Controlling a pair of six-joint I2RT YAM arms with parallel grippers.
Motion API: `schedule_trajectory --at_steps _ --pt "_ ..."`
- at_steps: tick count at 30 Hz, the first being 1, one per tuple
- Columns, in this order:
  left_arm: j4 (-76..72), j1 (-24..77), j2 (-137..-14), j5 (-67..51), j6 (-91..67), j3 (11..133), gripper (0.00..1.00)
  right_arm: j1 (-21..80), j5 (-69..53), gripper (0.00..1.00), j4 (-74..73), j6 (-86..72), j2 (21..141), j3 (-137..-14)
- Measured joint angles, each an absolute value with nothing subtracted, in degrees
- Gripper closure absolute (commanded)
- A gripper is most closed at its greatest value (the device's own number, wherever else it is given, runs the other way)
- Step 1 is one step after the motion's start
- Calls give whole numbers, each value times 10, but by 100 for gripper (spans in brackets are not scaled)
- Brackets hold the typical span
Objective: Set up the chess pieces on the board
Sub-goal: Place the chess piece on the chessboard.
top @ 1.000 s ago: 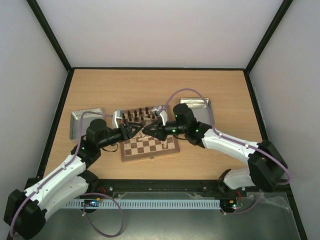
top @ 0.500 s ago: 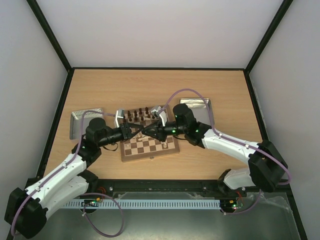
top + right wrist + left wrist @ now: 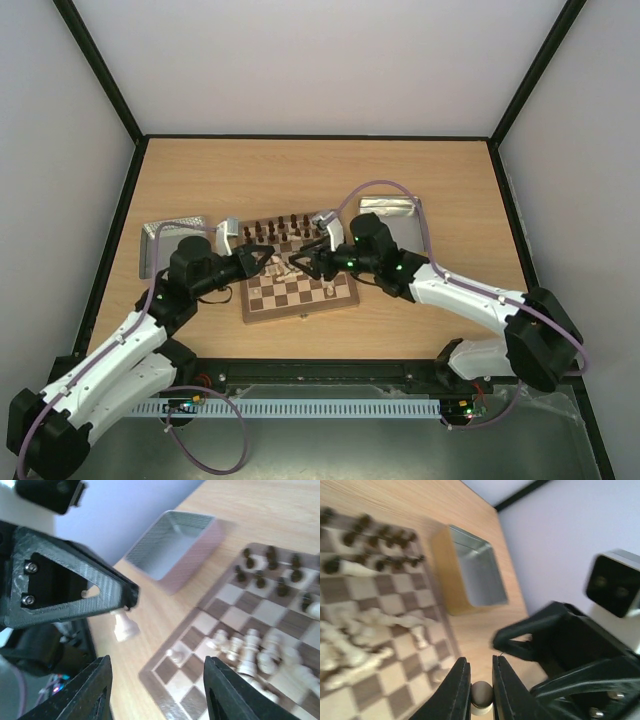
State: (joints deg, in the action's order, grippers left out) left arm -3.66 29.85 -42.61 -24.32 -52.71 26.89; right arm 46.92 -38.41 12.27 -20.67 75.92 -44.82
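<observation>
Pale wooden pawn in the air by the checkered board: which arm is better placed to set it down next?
Left. The left end effector is shut on the pale wooden pawn by the edge of the brown-and-cream checkered wooden board; the right end effector stands open and empty.

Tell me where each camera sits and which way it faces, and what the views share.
Top external: above and behind the arms, looking down on the table, the board and both arms.
Left wrist: on the left arm, facing the right-hand tin across the board; its left gripper shows, shut on a pale pawn.
Right wrist: on the right arm, facing the left-hand tin; its open right gripper shows.
Shared: both wrist views show that pawn and the opposite gripper; all show the board.
</observation>
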Motion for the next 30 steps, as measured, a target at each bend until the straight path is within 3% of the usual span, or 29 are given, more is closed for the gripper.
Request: schedule_trajectory --at_steps 4,10,16,22,30 --pt "23 324 -430 -140 -474 274 89 469 -279 50 118 -247 725 -418" --pt "82 469 -495 58 -441 274 89 469 -132 50 116 -308 714 -396" --pt "112 593 -608 234 -459 274 90 469 -81 50 114 -343 736 -393" --pt "110 616 -681 316 -478 278 91 469 -74 50 114 -353 748 -392" --pt "76 614 -684 345 -481 276 90 469 -71 50 114 -362 749 -392"
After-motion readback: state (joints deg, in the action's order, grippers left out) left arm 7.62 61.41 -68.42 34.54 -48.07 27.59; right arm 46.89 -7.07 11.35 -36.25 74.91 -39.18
